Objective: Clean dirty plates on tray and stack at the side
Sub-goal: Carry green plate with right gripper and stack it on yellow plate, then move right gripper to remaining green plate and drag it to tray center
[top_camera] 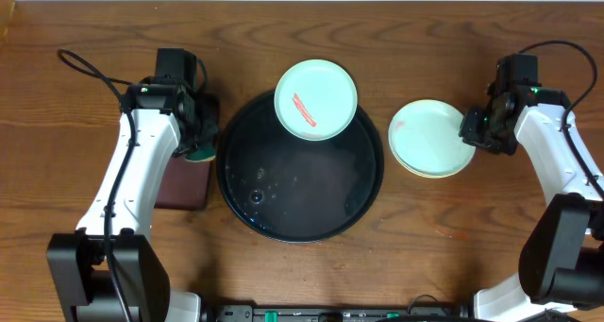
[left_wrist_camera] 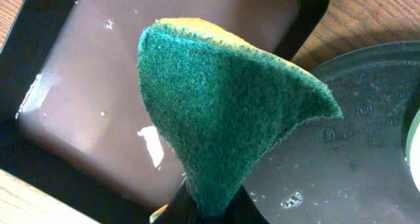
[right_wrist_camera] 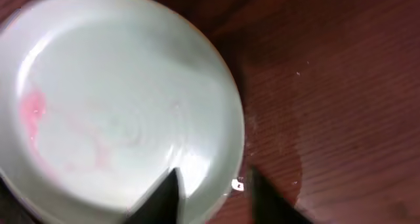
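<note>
A mint-blue plate (top_camera: pixel 316 99) with a red smear rests tilted on the far rim of the round black tray (top_camera: pixel 283 218). A second mint plate (top_camera: pixel 429 135), faintly pink-stained, lies on a yellow plate (top_camera: pixel 436 177) on the table to the right of the tray. My right gripper (top_camera: pixel 475 129) is open, with its fingers (right_wrist_camera: pixel 213 175) on either side of that top plate's (right_wrist_camera: pixel 118 99) right rim. My left gripper (top_camera: pixel 198 148) is shut on a green sponge (left_wrist_camera: pixel 223 106) and holds it just left of the black tray (left_wrist_camera: pixel 367 119).
A rectangular dark-brown tray (top_camera: pixel 184 188) lies left of the black tray, under the left gripper. It holds a brownish liquid inside its black rim (left_wrist_camera: pixel 39 165). Water drops lie on the black tray's floor. The wood near the stack looks wet (right_wrist_camera: pixel 289 152).
</note>
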`<control>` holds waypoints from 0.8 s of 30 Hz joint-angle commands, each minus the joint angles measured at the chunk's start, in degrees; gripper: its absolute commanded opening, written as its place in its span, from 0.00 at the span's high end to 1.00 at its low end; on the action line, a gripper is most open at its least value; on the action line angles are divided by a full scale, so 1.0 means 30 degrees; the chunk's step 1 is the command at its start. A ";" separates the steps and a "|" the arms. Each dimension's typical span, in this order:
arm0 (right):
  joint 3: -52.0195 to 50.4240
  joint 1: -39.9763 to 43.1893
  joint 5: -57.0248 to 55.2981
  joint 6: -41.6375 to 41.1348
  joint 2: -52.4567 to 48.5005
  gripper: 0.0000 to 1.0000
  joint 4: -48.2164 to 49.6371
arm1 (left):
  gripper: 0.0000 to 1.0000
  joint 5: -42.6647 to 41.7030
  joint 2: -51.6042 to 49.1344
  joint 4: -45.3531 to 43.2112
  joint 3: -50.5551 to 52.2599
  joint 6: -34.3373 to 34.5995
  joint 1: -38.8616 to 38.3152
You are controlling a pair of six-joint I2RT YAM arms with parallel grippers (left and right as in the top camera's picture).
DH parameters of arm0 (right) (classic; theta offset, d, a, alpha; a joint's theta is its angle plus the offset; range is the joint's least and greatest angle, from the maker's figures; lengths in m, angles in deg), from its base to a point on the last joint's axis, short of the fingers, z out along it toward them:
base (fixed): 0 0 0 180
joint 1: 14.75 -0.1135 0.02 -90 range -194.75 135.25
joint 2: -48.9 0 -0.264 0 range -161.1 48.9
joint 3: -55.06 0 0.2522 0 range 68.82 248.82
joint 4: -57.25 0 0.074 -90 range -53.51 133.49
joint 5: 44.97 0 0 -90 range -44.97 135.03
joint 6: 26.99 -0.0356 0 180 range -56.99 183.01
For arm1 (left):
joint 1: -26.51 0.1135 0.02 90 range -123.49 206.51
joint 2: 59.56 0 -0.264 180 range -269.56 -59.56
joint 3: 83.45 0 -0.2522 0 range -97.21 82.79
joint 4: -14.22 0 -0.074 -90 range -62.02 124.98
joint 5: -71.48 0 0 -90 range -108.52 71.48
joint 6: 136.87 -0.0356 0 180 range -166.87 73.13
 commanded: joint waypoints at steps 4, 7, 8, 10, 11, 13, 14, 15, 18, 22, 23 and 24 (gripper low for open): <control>0.1158 -0.0160 0.2353 0.1428 -0.0080 0.55 0.0058 | 0.93 0.0313 -0.0058 -0.0058 0.0175 -0.0328 0.0066; 0.2113 -0.0678 0.4539 0.2244 -0.0087 0.50 0.0503 | 0.93 0.0306 -0.0058 -0.0058 0.0175 -0.0328 0.0066; 0.2565 -0.0962 0.5217 0.2528 -0.0131 0.48 0.0743 | 0.93 0.0306 -0.0058 -0.0058 0.0175 -0.0328 0.0066; 0.3694 -0.1581 0.5741 0.3009 -0.0423 0.47 0.0809 | 0.92 0.0306 -0.0058 -0.0058 0.0175 -0.0328 0.0066; 0.4714 -0.2055 0.5734 0.3395 -0.0809 0.47 0.0612 | 0.93 0.0306 -0.0058 -0.0058 0.0175 -0.0328 0.0066; 0.6470 -0.2776 0.5734 0.4007 -0.1719 0.47 0.0277 | 0.93 0.0306 -0.0058 -0.0058 0.0175 -0.0328 0.0066; 0.7533 -0.3191 0.5741 0.4371 -0.2361 0.48 0.0058 | 0.93 0.0306 -0.0058 -0.0066 0.0175 -0.0328 0.0066; 0.8961 -0.3738 0.5909 0.5078 -0.3330 0.47 -0.0255 | 0.92 0.0306 -0.0058 -0.0066 0.0175 -0.0328 0.0066; 1.1591 -0.4692 0.7031 0.6543 -0.5523 0.46 -0.0692 | 0.93 0.0313 -0.0058 -0.0087 0.0175 -0.0328 0.0066; 1.4156 -0.5537 0.8517 0.7417 -0.8386 0.45 -0.0627 | 0.93 0.0306 -0.0073 -0.0131 0.0175 -0.0328 0.0066; 1.4615 -0.5683 0.8990 0.7657 -0.8969 0.45 -0.0612 | 0.93 0.0306 -0.0073 -0.0124 0.0175 -0.0328 0.0066; 1.5059 -0.5850 0.9522 0.7890 -0.9632 0.45 -0.0539 | 0.93 0.0306 -0.0073 -0.0124 0.0175 -0.0328 0.0066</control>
